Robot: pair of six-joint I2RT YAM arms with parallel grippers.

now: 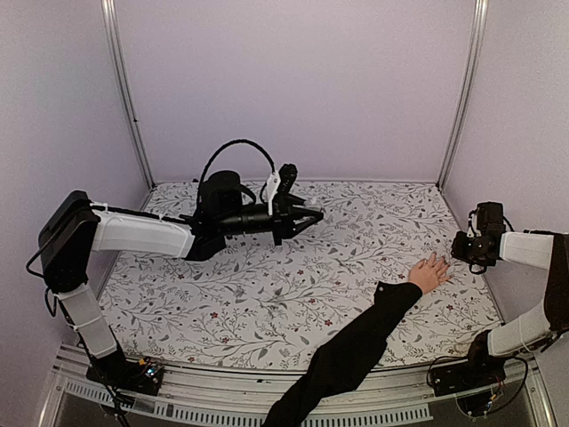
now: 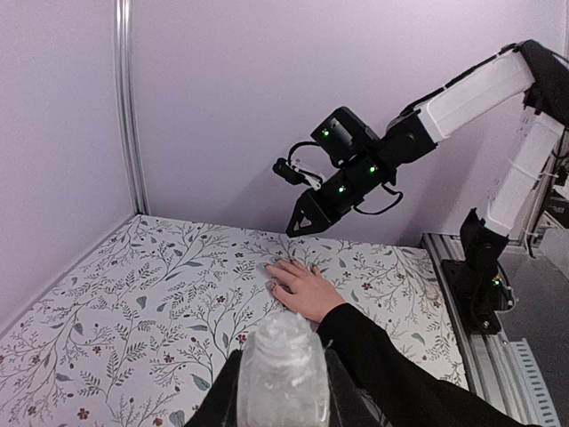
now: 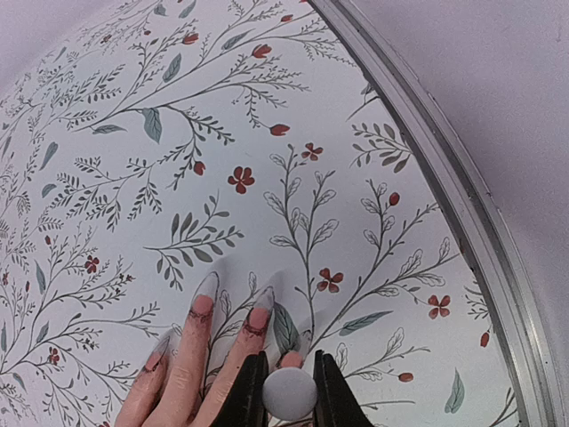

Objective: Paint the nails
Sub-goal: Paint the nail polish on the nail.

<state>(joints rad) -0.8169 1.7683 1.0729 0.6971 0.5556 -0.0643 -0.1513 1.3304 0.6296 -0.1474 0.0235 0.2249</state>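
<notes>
A light-skinned hand (image 1: 430, 271) with a long black sleeve (image 1: 356, 342) lies flat on the floral table at the right, fingers spread. Its nails (image 3: 205, 286) are long, with clear tips, pink beds and reddish marks at the cuticles. My right gripper (image 3: 289, 366) hovers right over the fingertips, shut on a small round white cap (image 3: 289, 392); it also shows in the top view (image 1: 462, 249). My left gripper (image 2: 283, 396) is raised over the table's middle back (image 1: 302, 216), shut on a small pale translucent bottle (image 2: 283, 369). The hand also shows in the left wrist view (image 2: 307, 289).
The floral tablecloth (image 1: 267, 294) covers the table. Lilac walls with metal corner posts (image 1: 124, 89) close the back and sides. A metal rail (image 3: 444, 169) runs along the table's right edge, close to the hand. The sleeve crosses the near right part of the table.
</notes>
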